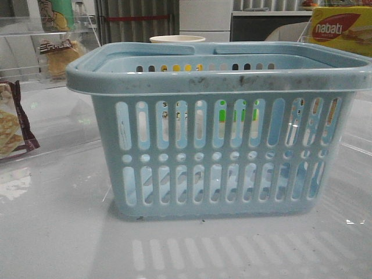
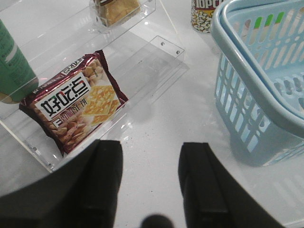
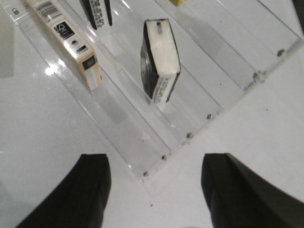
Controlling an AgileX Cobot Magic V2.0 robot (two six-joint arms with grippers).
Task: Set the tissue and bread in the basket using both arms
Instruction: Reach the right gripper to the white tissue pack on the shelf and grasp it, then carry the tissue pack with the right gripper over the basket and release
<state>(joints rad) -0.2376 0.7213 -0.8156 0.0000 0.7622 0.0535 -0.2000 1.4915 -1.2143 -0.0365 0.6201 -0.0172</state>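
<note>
The light-blue basket [image 1: 221, 128] stands in the middle of the table and fills the front view; its corner shows in the left wrist view [image 2: 256, 80]. The bread [image 1: 58, 55], golden-brown in clear wrap, sits on a clear shelf at the back left, and also shows in the left wrist view [image 2: 116, 10]. The tissue [image 3: 160, 59], a small black packet with a pale face, stands on edge on a clear stepped shelf. My left gripper [image 2: 151, 148] is open and empty over bare table. My right gripper [image 3: 156, 164] is open and empty short of the shelf's corner. Neither gripper shows in the front view.
A dark-edged cracker packet [image 2: 76, 107] lies on the lowest acrylic step, with a green bottle [image 2: 14, 66] beside it. A popcorn cup [image 2: 205, 14] stands behind the basket. A beige box [image 3: 71, 40] lies beside the tissue. A yellow Nabati box [image 1: 340, 29] is at the back right.
</note>
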